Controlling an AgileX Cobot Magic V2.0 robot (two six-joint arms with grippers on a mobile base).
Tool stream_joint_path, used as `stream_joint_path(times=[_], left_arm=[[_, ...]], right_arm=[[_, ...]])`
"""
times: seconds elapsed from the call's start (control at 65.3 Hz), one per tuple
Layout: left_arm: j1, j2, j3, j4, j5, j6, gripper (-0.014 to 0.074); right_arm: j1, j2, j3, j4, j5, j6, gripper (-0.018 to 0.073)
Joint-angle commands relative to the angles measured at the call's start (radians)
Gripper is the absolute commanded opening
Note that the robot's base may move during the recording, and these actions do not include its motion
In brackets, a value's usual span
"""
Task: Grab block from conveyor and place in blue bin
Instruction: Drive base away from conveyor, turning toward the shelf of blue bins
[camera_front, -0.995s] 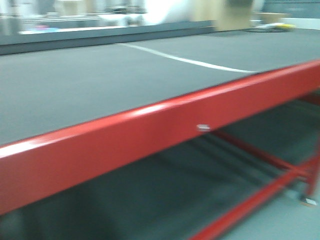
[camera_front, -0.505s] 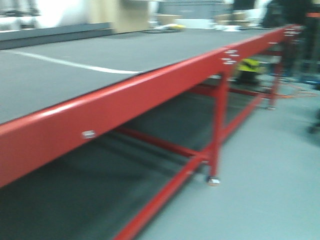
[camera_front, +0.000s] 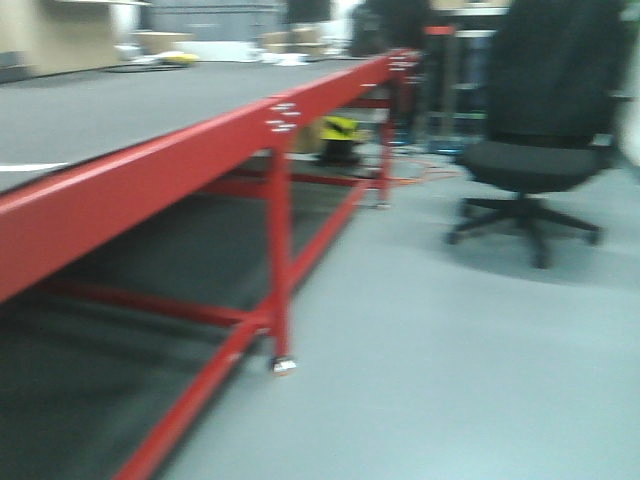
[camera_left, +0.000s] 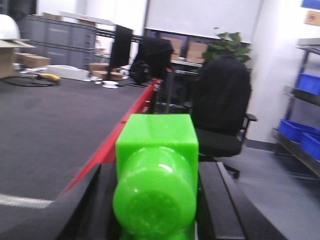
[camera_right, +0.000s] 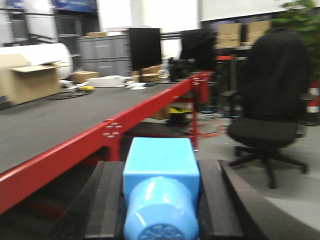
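In the left wrist view my left gripper (camera_left: 156, 200) is shut on the bright green block (camera_left: 156, 170), its black fingers (camera_left: 95, 200) pressing both sides. My right gripper (camera_right: 160, 200) is shut on a light blue block (camera_right: 160, 165) of the same shape. The conveyor, with its dark grey belt (camera_front: 90, 115) and red frame (camera_front: 150, 185), runs along the left of the front view. It also lies left of both grippers, the belt (camera_left: 50, 120) and the red frame (camera_right: 75, 147) showing in the wrist views. Blue bins (camera_left: 299, 131) sit on a metal shelf at the far right of the left wrist view.
A black office chair (camera_front: 535, 130) stands on the grey floor right of the conveyor. A red conveyor leg (camera_front: 280, 260) with a small foot stands in front. A yellow object (camera_front: 340, 128) lies under the far end. Cardboard boxes (camera_right: 30, 82) and cabinets line the back.
The front view has swung to the right along the conveyor. The belt now fills only the left edge, and the office chair and open floor have come into view.
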Motion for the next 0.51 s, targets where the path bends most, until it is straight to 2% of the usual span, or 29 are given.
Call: stream_joint_path(times=[0.0,0.49], left_arm=[[-0.003,-0.006,-0.001,0.003,-0.017,0.001,-0.0111],[-0.003,-0.006,-0.001,0.003,-0.017,0.001,-0.0111]], right_arm=[[-0.001,-0.004,0.000,-0.003,-0.013,-0.003,-0.0160],[-0.001,-0.004,0.000,-0.003,-0.013,-0.003,-0.0160]])
